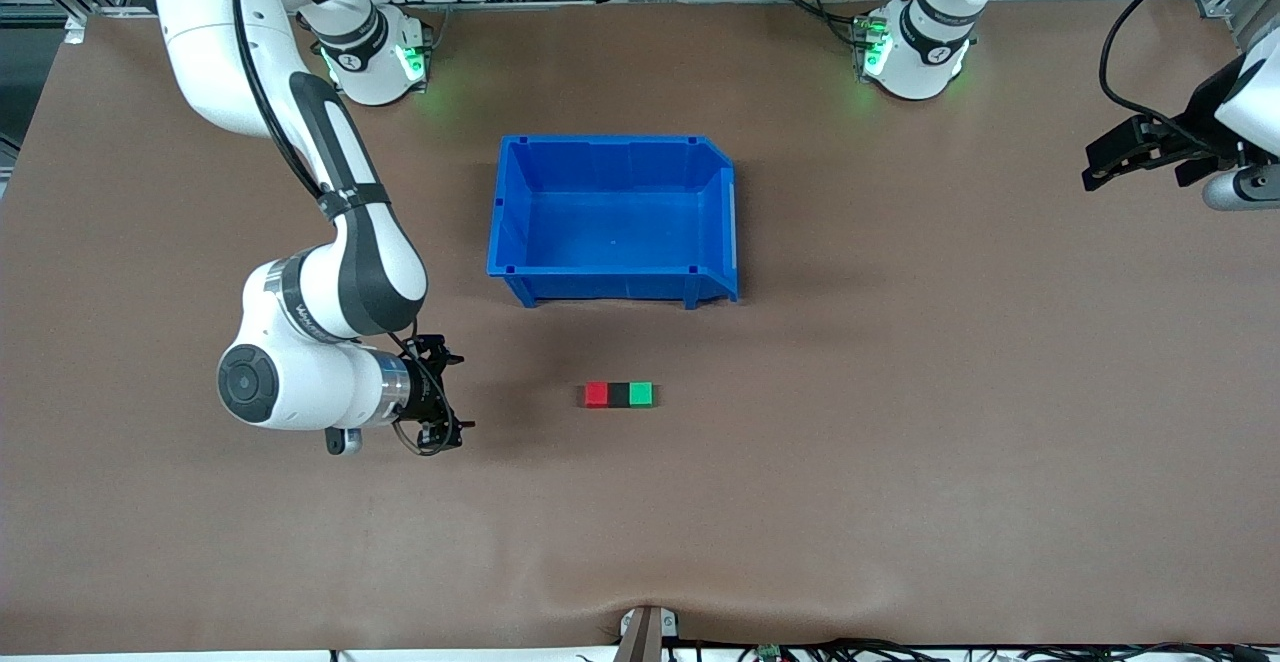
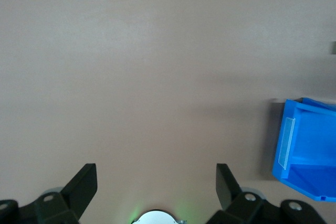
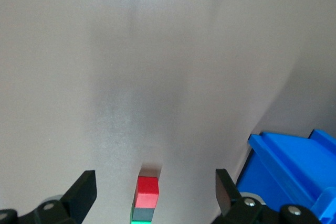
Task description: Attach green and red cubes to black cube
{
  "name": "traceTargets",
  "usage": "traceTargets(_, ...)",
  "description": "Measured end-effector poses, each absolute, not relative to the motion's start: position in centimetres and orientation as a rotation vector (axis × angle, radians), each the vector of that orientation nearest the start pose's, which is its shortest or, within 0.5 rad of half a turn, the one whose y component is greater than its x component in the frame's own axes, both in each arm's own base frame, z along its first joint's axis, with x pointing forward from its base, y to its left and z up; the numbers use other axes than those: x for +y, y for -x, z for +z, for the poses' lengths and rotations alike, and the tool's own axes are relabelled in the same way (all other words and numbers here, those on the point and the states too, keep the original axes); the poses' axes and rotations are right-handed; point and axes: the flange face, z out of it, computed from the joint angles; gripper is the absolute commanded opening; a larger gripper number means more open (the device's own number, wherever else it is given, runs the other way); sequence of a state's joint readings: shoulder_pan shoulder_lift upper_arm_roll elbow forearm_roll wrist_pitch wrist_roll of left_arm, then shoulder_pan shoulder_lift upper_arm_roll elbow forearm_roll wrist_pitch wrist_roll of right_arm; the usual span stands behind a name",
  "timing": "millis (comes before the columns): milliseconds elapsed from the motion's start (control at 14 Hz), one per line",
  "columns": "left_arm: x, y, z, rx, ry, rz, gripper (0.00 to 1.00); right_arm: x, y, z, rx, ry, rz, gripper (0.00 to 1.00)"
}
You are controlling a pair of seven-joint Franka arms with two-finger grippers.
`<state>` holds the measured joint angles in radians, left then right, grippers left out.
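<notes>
The small bright red cube (image 1: 596, 394), matte black cube (image 1: 619, 394) and bright green cube (image 1: 641, 394) sit touching in a row, black between, close to the right gripper (image 1: 447, 392), whose fingers are spread and empty. Farther from the front camera stands the big blue plastic bin (image 1: 612, 287). The left gripper (image 1: 1100, 167) waits at its own end of the table, fingers (image 2: 84, 182) apart.

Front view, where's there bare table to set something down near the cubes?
Open table lies nearer the front camera than the red cube, black cube and green cube, and toward the left arm's end. Tighter: between the row and the blue bin, and beside the right gripper.
</notes>
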<state>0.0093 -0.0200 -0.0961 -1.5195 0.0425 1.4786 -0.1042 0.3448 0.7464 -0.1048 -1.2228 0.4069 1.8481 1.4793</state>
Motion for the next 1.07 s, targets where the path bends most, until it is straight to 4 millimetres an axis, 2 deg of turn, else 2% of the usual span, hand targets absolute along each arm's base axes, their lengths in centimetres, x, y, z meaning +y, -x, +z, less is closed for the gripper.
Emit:
traceTargets(143, -4.2, -53.2, 65.7, -0.035, 3.094, 0.028, 1.00, 21.9, -70.5, 33.5, 1.821, 2.358, 0.460, 1.00)
traceTargets(358, -3.6, -52.9, 66.0, -0.053, 3.093, 0.031, 1.00, 19.6, -70.9, 35.9, 1.770, 2.369, 0.444, 1.00)
traceTargets(501, -3.0, -52.9, 66.0, -0.070, 3.092, 0.035, 1.00, 18.2, -70.6, 36.8, 1.736, 2.402, 0.481, 1.00)
traceTargets(1075, -3.6, -52.9, 65.9, -0.051, 3.092, 0.041, 1.00, 16.7, -70.3, 38.5, 1.596, 2.517, 0.449, 1.00)
